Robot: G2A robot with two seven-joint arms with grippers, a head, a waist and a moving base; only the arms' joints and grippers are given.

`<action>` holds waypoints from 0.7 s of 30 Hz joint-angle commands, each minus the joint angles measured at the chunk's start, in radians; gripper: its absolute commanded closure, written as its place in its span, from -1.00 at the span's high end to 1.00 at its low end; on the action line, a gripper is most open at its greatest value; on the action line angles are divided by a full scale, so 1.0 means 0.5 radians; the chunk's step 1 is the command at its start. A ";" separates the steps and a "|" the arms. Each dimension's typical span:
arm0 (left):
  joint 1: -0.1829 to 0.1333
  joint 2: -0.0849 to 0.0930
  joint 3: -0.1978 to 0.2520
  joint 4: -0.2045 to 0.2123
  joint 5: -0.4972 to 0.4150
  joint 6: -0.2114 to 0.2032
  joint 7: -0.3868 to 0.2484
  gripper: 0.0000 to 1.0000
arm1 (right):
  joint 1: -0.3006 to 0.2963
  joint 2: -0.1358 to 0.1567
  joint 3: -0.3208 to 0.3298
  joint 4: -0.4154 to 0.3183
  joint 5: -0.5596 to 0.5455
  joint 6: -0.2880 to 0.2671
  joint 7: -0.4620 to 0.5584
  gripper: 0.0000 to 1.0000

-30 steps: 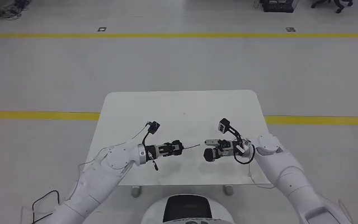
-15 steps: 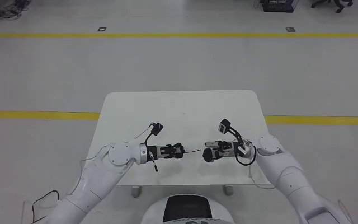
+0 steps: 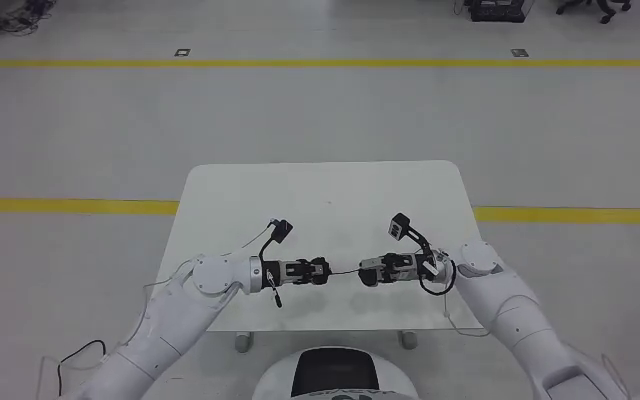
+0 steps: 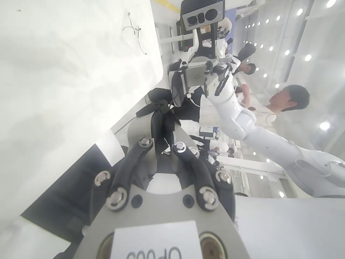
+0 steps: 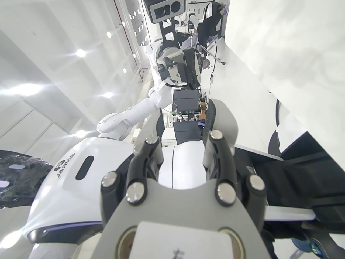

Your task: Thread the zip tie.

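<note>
Nearly end to end: zip tie (image 3: 344, 271) bridges the gap between two grippers

Over the near middle of the white table (image 3: 320, 190), the left gripper (image 3: 319, 268) and the right gripper (image 3: 367, 274) face each other, close but apart. The left gripper's jaws are pressed together, pinching one end of the thin black zip tie. In its wrist view the dark fingers (image 4: 158, 128) meet with no gap. From there the tie runs level to the right, and its free end comes up to the right gripper's fingertips. Whether that tip sits between them cannot be told. The right gripper's jaws stand spread, and its own wrist view shows a wide gap between the two fingers (image 5: 217, 119). A yellow line (image 3: 90, 206) crosses the floor on either side of the table
</note>
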State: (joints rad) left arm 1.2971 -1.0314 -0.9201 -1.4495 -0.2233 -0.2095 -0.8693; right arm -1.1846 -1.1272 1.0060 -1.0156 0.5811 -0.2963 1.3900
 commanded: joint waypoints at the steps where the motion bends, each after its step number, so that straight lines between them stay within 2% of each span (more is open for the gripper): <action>1: -0.002 0.001 0.003 0.001 -0.001 -0.001 0.002 -1.00 | 0.002 0.000 -0.004 0.001 -0.004 0.000 0.000 -0.58; 7: -0.007 0.006 0.012 0.003 -0.005 0.008 0.007 -1.00 | 0.011 -0.002 -0.024 0.009 -0.020 0.010 0.000 -0.90; 10: -0.010 0.008 0.017 0.004 -0.008 0.006 0.006 -1.00 | 0.018 -0.004 -0.033 0.019 -0.018 0.012 0.000 -0.94; 15: -0.014 0.011 0.024 0.006 -0.013 -0.003 0.004 -1.00 | 0.026 -0.005 -0.043 0.031 -0.015 0.011 0.000 -0.78; 21: -0.018 0.015 0.037 0.005 -0.010 -0.013 -0.006 -1.00 | 0.033 -0.007 -0.049 0.047 -0.015 0.007 -0.003 -0.76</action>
State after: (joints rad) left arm 1.2885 -1.0241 -0.9028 -1.4469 -0.2288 -0.2158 -0.8721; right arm -1.1686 -1.1308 0.9821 -0.9929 0.5742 -0.2928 1.3889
